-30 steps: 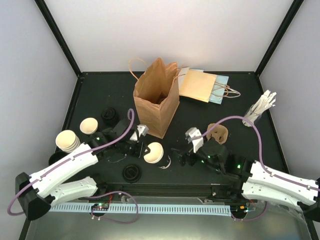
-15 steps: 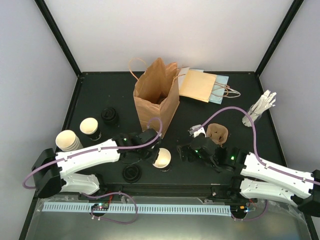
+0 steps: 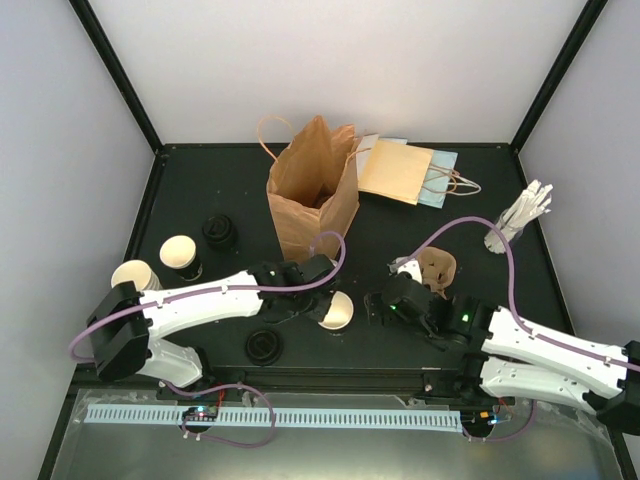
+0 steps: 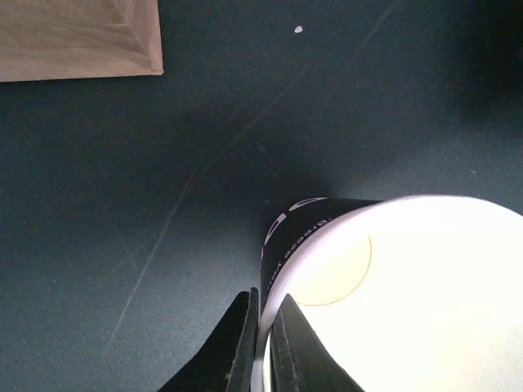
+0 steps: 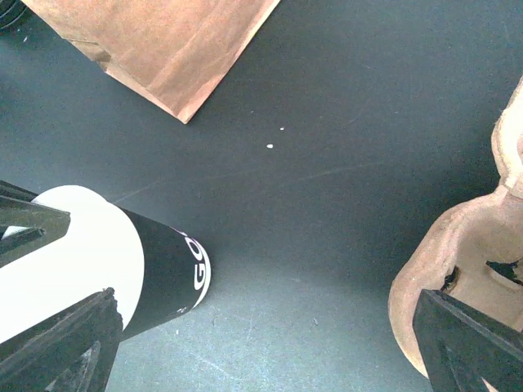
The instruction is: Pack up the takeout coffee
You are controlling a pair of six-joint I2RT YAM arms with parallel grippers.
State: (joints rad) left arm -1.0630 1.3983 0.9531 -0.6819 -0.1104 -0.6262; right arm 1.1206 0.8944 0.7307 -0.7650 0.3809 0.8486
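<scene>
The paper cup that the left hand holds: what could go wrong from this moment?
1. The left hand pinches only the thin wall of the cup at its rim, one finger inside and one outside; the rim may crush, or the cup may slip.
2. The open right hand is close to the cup, beside the carrier; the two arms could bump.
3. The paper bag stands just behind and could be knocked over.

Both black-sleeved: tilted cup (image 3: 338, 312) mid-table, upright cup (image 3: 180, 252) at left.
</scene>
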